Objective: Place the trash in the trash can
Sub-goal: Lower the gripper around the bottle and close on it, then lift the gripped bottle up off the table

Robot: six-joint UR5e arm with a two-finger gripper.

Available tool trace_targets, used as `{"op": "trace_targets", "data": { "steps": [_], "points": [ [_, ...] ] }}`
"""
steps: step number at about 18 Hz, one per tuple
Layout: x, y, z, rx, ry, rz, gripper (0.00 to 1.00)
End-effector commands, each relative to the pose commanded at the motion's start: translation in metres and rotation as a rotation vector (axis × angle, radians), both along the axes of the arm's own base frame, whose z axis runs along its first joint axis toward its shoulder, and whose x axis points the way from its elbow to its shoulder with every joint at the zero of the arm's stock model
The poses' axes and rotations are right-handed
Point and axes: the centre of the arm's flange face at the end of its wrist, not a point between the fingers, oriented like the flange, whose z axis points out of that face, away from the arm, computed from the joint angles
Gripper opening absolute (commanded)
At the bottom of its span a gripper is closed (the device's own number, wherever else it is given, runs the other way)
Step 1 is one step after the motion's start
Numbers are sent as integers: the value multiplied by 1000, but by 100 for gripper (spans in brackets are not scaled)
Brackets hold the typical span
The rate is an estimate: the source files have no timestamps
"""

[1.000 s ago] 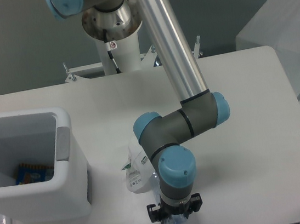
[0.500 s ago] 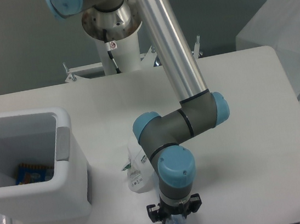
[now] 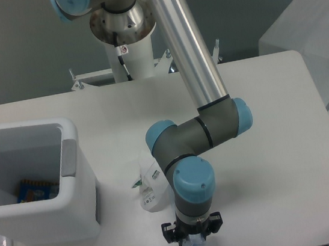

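Bluish bottle (image 3: pixel 191 245) under our gripper (image 3: pixel 193 240) | grip: we cannot tell | wrapper (image 3: pixel 150 187) beside arm | trash can (image 3: pixel 82 188) left

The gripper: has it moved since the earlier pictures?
No, not visibly. The gripper has stayed in about the same place, like the white trash can, which has not moved.

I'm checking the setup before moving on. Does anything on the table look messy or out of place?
Yes: a crumpled wrapper lies loose on the table right of the bin, partly hidden by the arm.
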Motion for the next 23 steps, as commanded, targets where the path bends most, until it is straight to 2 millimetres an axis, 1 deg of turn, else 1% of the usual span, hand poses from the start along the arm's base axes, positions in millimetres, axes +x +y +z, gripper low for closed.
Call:
{"op": "trace_targets", "data": {
  "steps": [2,3,4,6,8,13,15,17,18,23],
  "points": [
    [-9,-7,10,11,13,-3,62],
    [-12,-9,19,23,24,-3,62],
    [-19,-13,29,38,41,7,62],
    [-40,-27,56,85,89,38,62],
    [-48,-29,76,136,138,36,62],
    [-86,-46,131,269,183,62,62],
    [-96,-56,161,337,201,67,62],
    [-103,-66,191,425,216,65,62],
    [-108,-72,200,461,237,67,62],
    [-117,-77,234,543,291,123,62]
  ]
}}
